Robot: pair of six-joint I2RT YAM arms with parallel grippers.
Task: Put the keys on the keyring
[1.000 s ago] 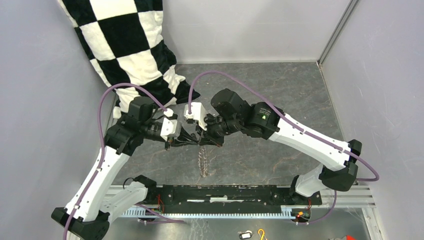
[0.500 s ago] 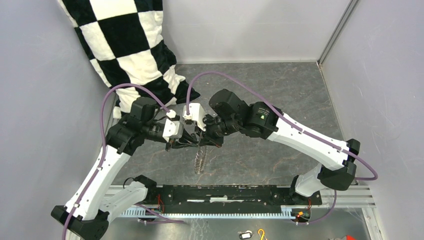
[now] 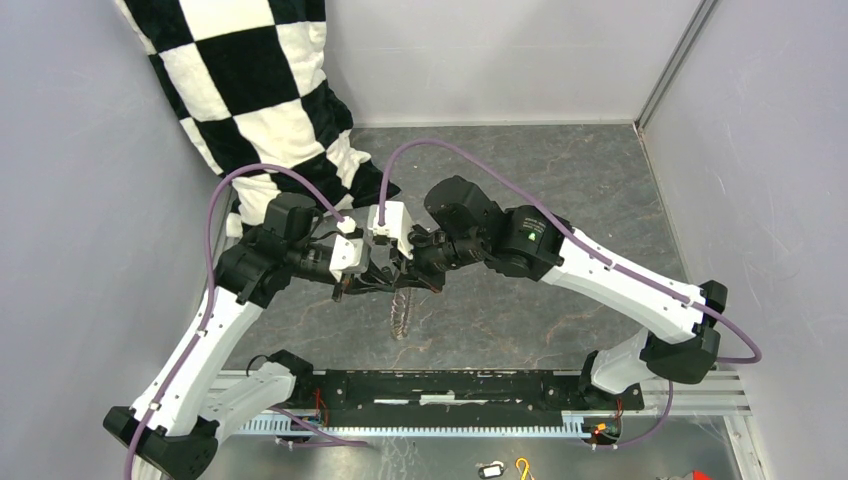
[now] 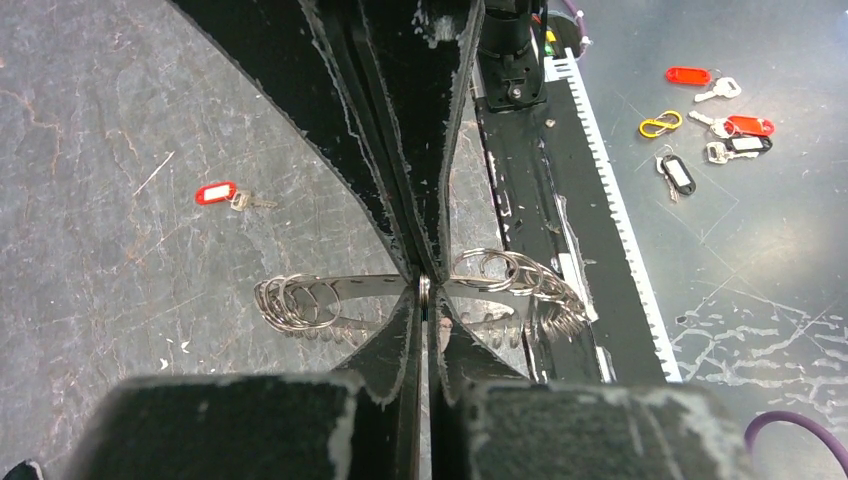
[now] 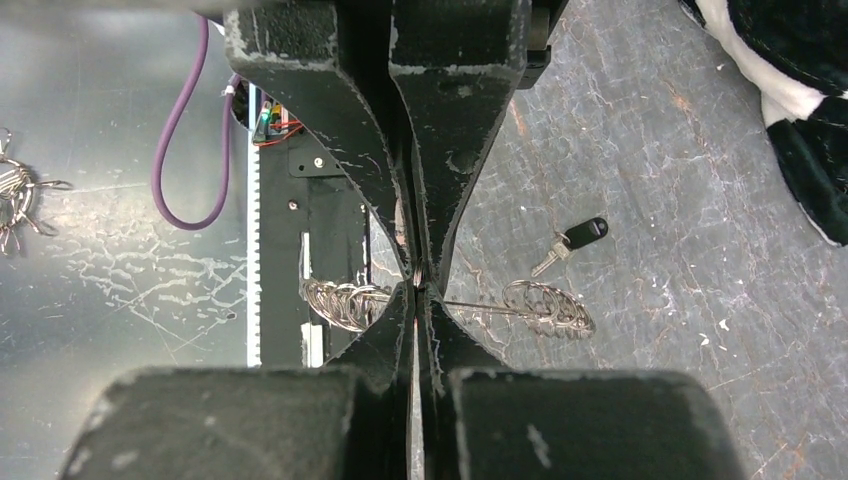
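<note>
The keyring (image 3: 401, 318), a thin grey hoop fringed with small metal rings, hangs edge-on above the table between both arms. My left gripper (image 3: 385, 285) is shut on its top rim, and in the left wrist view my left gripper (image 4: 424, 290) pinches a small ring where the keyring (image 4: 340, 290) band passes. Opposite it, my right gripper (image 3: 410, 280) is also shut on the hoop; the right wrist view shows my right gripper (image 5: 415, 288) on the keyring (image 5: 545, 305). The keys lie on the table: a red-headed key (image 4: 225, 194) and a black-headed key (image 5: 572, 243).
A black-and-white checkered cloth (image 3: 260, 90) hangs at the back left. The black rail (image 3: 450, 385) runs along the near edge. Beyond it lie several loose tags, keys and a yellow hook (image 4: 658, 124). Grey walls close in on three sides.
The left jaws have stayed shut on the ring. Both grippers shifted slightly and the hanging keyring swung a little to the left and up.
</note>
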